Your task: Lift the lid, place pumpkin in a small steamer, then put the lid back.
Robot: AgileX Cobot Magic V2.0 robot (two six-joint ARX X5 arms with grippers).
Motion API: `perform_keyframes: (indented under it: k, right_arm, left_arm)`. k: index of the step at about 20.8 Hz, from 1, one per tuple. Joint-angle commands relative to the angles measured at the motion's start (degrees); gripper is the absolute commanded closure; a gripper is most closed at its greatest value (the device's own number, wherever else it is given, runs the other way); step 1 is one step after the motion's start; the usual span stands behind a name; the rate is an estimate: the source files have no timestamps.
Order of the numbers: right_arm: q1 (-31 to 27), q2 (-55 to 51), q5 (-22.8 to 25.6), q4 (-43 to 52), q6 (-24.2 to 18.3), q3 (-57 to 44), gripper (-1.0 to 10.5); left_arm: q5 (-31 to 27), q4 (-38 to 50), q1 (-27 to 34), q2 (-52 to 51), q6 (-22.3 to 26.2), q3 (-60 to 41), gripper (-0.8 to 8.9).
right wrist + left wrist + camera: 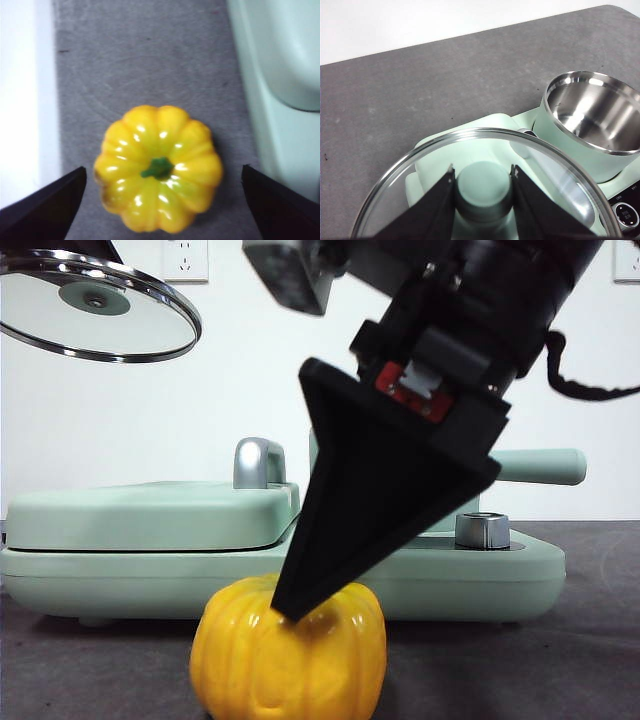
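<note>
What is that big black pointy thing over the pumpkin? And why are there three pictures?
It is a robot with two arms at a table, and each arm ends in a gripper, a pincer with two black jaws. One picture comes from a low camera looking across the table. The other two come from small cameras on the arms' wrists. The black pointy thing is the right gripper, open, just above the pumpkin, which sits on the grey table. The left gripper is shut on the knob of the glass lid and holds it up in the air. That leaves the steamer, a green pot with a shiny inside, uncovered. It has nothing in it that we can see.
</note>
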Motion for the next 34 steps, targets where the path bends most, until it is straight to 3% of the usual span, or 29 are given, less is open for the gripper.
perform_keyframes:
  k: [1,8,15,28,34]
  right_arm:
    - [0.7,2.0,-0.6,1.3,2.1,1.0,4.5]
    - [0.7,5.2,-0.5,1.9,4.3,1.0,4.8]
    - [0.5,3.6,-0.9,-2.3,10.6,1.6,5.5]
    - [-1.7,-3.0,7.1,-33.3,24.2,15.1,5.5]
    - [-4.9,-3.0,8.1,-45.5,27.6,23.3,5.5]
  left_arm:
    - [0.1,2.0,0.1,0.0,0.6,0.7,7.98]
    - [0.1,2.0,1.0,0.0,1.1,0.7,7.98]
    - [0.1,2.0,1.5,0.0,1.3,0.7,7.98]
    - [0.1,2.0,1.5,0.0,1.3,0.7,7.98]
    - [0.1,2.2,1.6,0.0,1.3,0.7,7.98]
